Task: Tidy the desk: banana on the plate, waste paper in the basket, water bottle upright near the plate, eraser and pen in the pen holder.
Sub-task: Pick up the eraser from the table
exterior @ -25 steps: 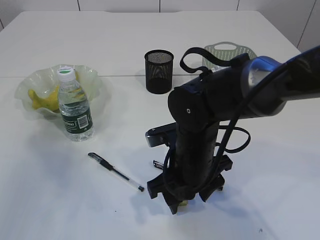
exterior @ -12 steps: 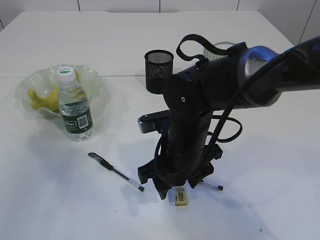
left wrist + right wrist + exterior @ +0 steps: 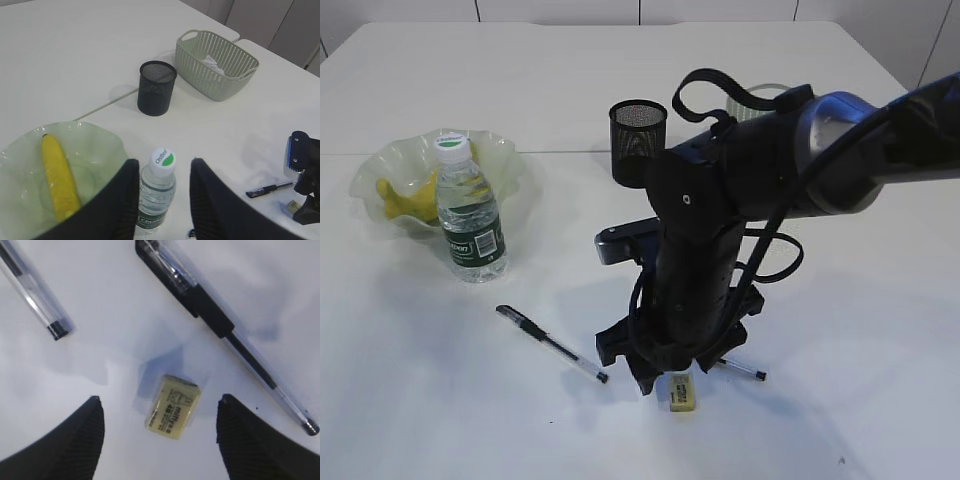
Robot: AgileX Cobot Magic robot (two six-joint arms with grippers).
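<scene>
The yellow eraser (image 3: 682, 392) lies on the white table, and in the right wrist view (image 3: 173, 406) it sits between the fingers. My right gripper (image 3: 672, 376) (image 3: 159, 402) is open just above it. One pen (image 3: 552, 343) lies to its left, another pen (image 3: 740, 371) to its right; both show in the right wrist view (image 3: 35, 290) (image 3: 225, 335). The black mesh pen holder (image 3: 638, 142) (image 3: 156, 87) stands behind. The banana (image 3: 405, 200) (image 3: 57, 177) lies on the plate (image 3: 380, 165). The water bottle (image 3: 470, 215) (image 3: 157, 192) stands upright beside the plate. My left gripper (image 3: 165, 164) is partly open, high up and away from the bottle.
The pale basket (image 3: 216, 62) holds crumpled paper (image 3: 212, 61) at the back right; the right arm hides most of it in the exterior view. The table's far edge is behind it.
The right arm has shifted left over the last second, uncovering the eraser and the second pen. It has hardly moved in the last half second.
</scene>
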